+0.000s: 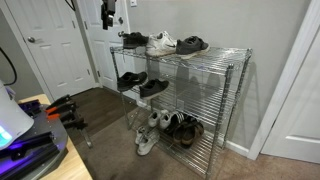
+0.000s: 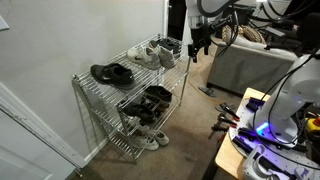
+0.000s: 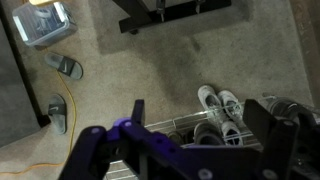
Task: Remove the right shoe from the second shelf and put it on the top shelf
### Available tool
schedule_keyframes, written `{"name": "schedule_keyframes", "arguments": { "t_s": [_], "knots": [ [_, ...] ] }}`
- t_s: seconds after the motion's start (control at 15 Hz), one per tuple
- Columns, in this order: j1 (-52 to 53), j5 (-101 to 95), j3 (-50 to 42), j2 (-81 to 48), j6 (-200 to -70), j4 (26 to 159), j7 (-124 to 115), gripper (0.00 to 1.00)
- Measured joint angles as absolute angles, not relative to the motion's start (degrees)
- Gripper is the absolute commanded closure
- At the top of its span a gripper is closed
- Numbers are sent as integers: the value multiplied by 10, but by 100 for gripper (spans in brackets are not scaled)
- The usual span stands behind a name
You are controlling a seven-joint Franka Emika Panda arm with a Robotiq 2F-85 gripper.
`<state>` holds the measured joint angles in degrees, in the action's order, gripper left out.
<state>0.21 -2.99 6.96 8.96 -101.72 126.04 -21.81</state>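
Black low-cut right shoe (image 1: 153, 87) | lying on chrome wire-grid second shelf (image 1: 195, 98), just beside identical black twin (image 1: 130, 80); end effector (image 1: 108, 18) spread, empty, high, well apart | reach: lower before uppermost chrome top shelf (image 1: 222, 55); enter level; pinch heel collar; spare twin

White sneakers (image 2: 150, 52) sit a little below the gripper (image 2: 200, 45), with a dark pair (image 2: 112, 72) farther off. Well beneath it, pale sneakers (image 1: 150, 130) and brown shoes (image 1: 186, 128) crowd the lowest tier (image 1: 172, 150). A grey sofa (image 2: 250, 65) stands near it, and brown carpet (image 3: 150, 70) lies below.
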Motion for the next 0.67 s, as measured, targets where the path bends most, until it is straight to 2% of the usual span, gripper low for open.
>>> {"name": "schedule_keyframes", "arguments": {
  "t_s": [0.67],
  "knots": [
    [-12, -58, 42, 142, -1391, 1452, -246, 0]
  ]
}}
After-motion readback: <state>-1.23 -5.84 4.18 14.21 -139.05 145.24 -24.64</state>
